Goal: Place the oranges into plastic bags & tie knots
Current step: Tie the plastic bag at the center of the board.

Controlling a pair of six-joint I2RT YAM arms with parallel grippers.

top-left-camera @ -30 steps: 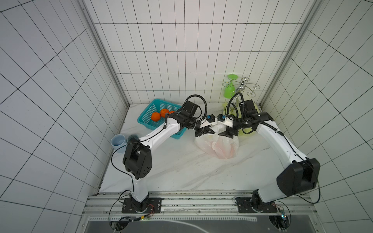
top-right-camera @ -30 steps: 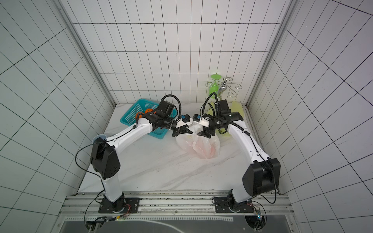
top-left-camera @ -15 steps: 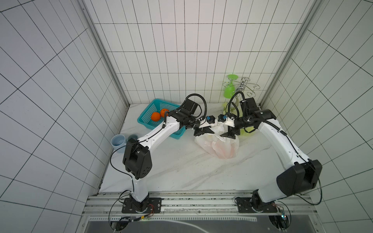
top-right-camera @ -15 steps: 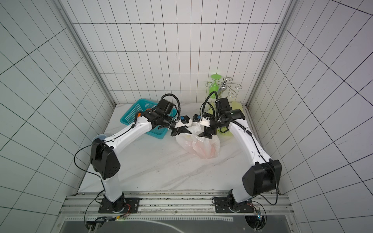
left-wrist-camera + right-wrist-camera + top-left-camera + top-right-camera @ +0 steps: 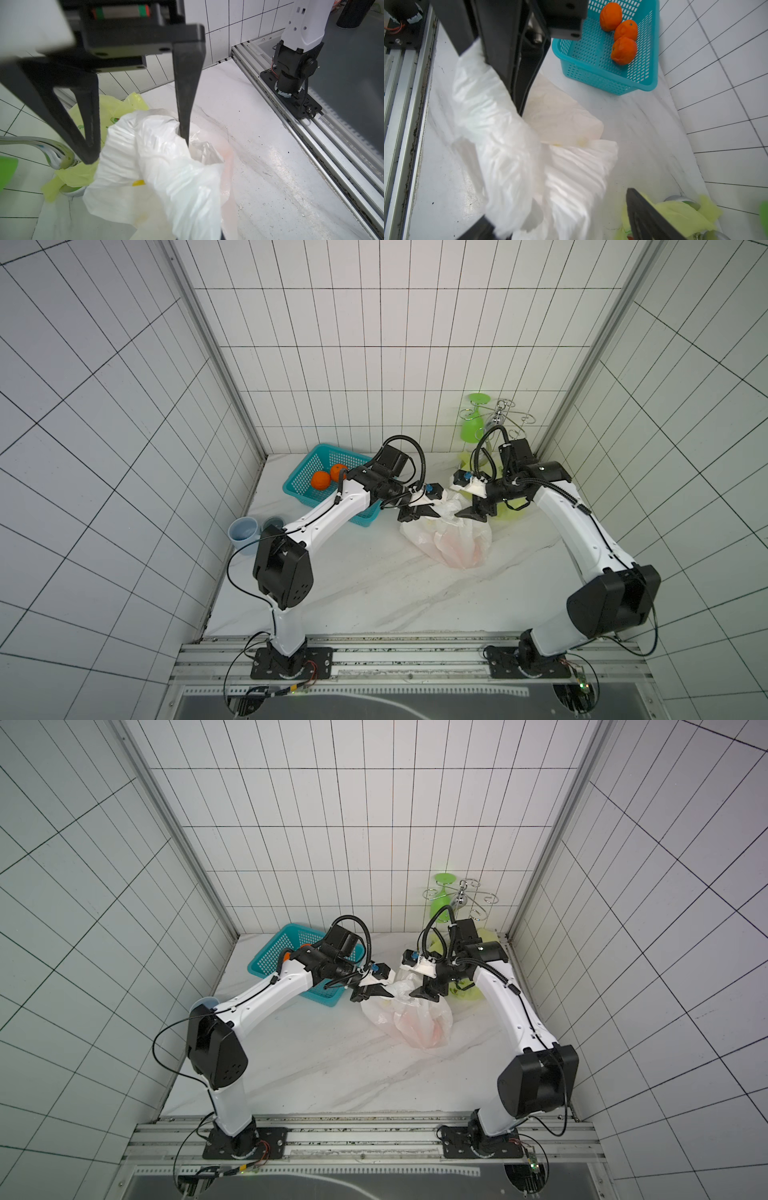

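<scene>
The left gripper (image 5: 432,512) is pinching the top of the white bag (image 5: 457,543) at mid-table, probably keeping it raised for knotting; the right gripper (image 5: 463,514) is hanging wide open beside it, holding nothing; three oranges (image 5: 623,51) are sitting in the far-left basket (image 5: 652,52).

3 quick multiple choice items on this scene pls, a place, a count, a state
1. The teal basket sits: A) by the left arm B) by the right arm C) on the rail
2. Oranges in the basket: A) one B) three C) five
3. The right pincer is: A) open B) shut on an orange C) shut on the basket
1 A, it lies beside the left arm; 2 B, three show in the right wrist view; 3 A, its fingers stand apart at the white bag.
</scene>
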